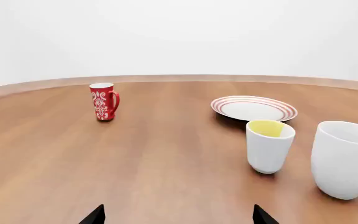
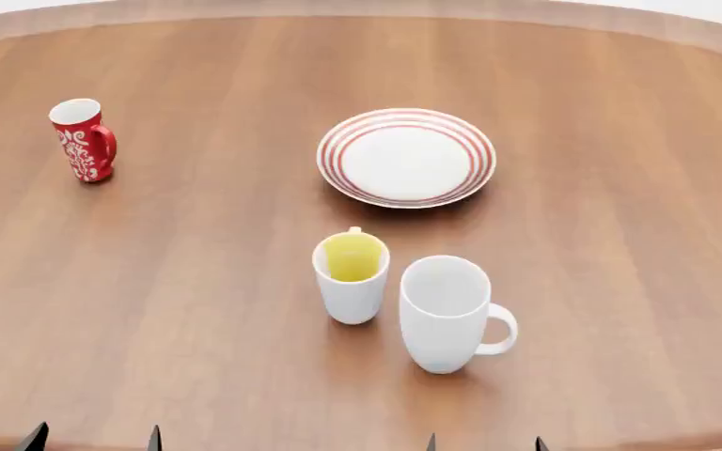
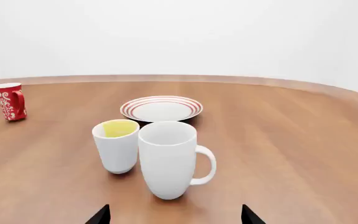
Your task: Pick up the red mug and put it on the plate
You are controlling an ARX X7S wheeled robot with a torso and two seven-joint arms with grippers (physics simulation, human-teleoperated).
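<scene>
Head view, red mug [image 2: 83, 139] upright, white swirls, white inside, red handle

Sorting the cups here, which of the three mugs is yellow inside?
The smaller white mug, standing beside the larger plain white mug; the red mug is white inside.

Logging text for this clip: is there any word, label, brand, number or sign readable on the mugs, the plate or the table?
None. The red mug bears only a white swirly ornament, no letters.
The plate has red rings only.
The yellow-inside mug, the large white mug and the table are unmarked.
</scene>
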